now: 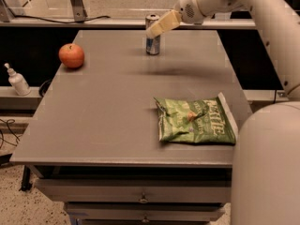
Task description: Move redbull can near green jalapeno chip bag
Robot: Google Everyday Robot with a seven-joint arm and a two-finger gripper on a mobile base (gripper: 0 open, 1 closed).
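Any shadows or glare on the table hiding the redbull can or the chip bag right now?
Camera view: the light is even and warm. The gripper overlaps the top of the redbull can. A soft shadow lies on the table just in front and right of the can, not over it. The green jalapeno chip bag is unshadowed, with no hiding glare.

White lettering, seemingly "Kettle", is seen on the green jalapeno chip bag (197, 123); the end effector (156, 28) is held at the redbull can (153, 46) top.

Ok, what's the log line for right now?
hand: by top of redbull can | can: upright, far side | green jalapeno chip bag: flat, near right
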